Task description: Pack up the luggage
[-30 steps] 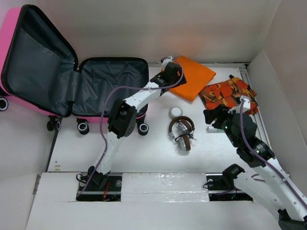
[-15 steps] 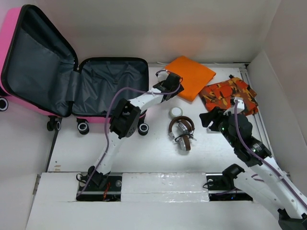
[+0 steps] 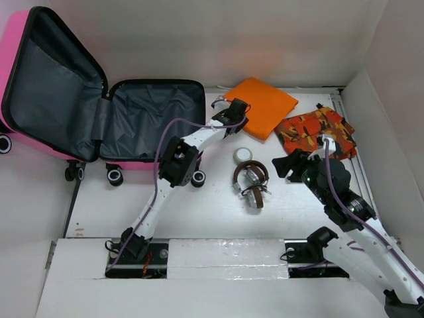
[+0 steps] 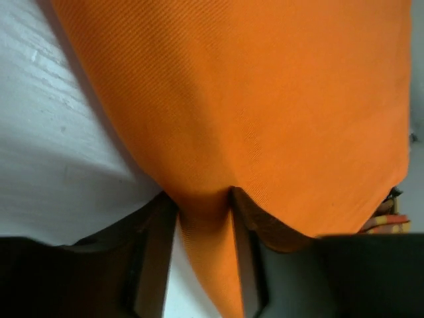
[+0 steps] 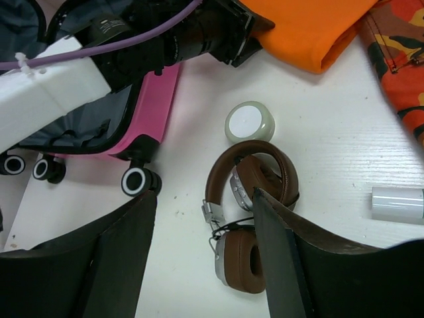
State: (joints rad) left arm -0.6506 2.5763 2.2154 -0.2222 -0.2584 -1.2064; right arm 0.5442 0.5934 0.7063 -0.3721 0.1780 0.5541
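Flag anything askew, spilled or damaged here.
Nothing spilled or damaged. Only oddity: the orange cloth has its near corner bunched between the fingers of the left gripper, which looks like a grip, not a fault. The camouflage cloth lies rumpled beside it.

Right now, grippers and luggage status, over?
Left gripper shut on folded orange cloth. Right gripper open near brown headphones. Pink hard-shell suitcase open, nothing inside.
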